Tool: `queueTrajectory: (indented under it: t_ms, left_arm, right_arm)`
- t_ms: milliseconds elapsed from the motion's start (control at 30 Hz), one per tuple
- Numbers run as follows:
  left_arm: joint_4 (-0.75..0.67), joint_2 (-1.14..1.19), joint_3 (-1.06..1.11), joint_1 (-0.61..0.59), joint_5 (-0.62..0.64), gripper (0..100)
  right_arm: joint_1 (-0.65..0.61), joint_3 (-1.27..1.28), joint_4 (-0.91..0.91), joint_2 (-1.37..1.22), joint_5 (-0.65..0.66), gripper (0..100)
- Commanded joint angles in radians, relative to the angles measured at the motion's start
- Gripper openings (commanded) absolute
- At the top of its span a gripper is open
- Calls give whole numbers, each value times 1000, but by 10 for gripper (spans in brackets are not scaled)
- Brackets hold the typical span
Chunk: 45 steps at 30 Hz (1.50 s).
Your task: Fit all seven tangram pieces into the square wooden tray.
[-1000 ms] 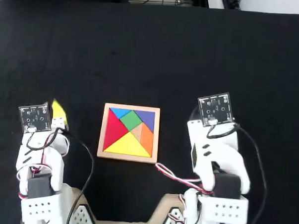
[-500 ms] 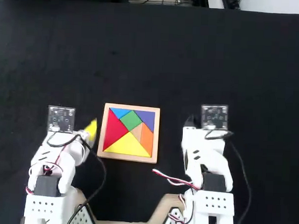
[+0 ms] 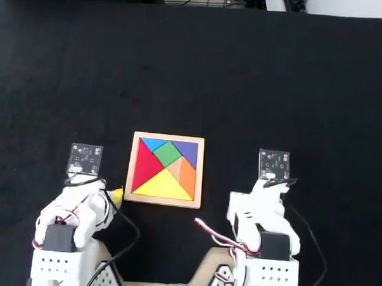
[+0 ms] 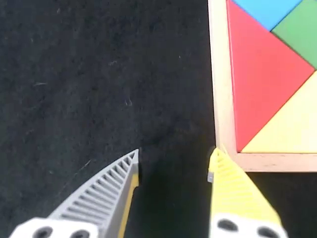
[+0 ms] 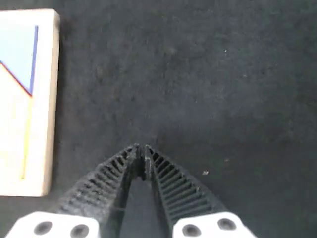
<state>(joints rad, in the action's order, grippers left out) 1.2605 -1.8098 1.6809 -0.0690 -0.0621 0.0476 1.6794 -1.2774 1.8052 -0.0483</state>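
The square wooden tray [image 3: 130,178] lies mid-table, packed with coloured pieces: a red triangle [image 3: 145,166], a yellow triangle [image 3: 165,186], a green square [image 3: 168,153], with blue, indigo and orange ones around them. My left gripper [image 4: 176,158] is open and holds nothing. Its yellow finger [image 4: 228,188] sits just off the tray's near left corner [image 4: 220,158], and its grey finger [image 4: 116,186] is over bare cloth. The right gripper [image 5: 141,151] is shut on nothing, low over the cloth to the right of the tray [image 5: 44,99].
Black cloth covers the table [image 3: 244,76], with wide open room beyond and beside the tray. Both arm bases [image 3: 59,264] stand at the near edge, and a red-and-white cable [image 3: 216,225] loops between the tray and the right base.
Both arms have drawn back toward their bases. The left gripper swung from left of the tray down to its near left corner. The right wrist pulled in and lowered.
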Motion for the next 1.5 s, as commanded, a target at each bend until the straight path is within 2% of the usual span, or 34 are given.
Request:
queueTrajectory:
  t_ms: [0, 100, 233, 367, 1467]
  left_arm:
    - [9, -6, 18, -154, 6, 227]
    - [9, -5, 18, -254, 0, 227]
    - [9, -5, 18, -200, 2, 227]
    - [9, -5, 18, -154, 3, 227]
    - [9, -6, 18, -156, 3, 227]
  right_arm:
    - [58, 7, -6, 48, 144, 12]
    - [20, 7, -6, 48, 170, 11]
    - [-49, 7, -6, 42, 132, 11]
    - [-49, 7, -8, 45, 133, 11]
    - [-52, 7, -11, 51, 137, 13]
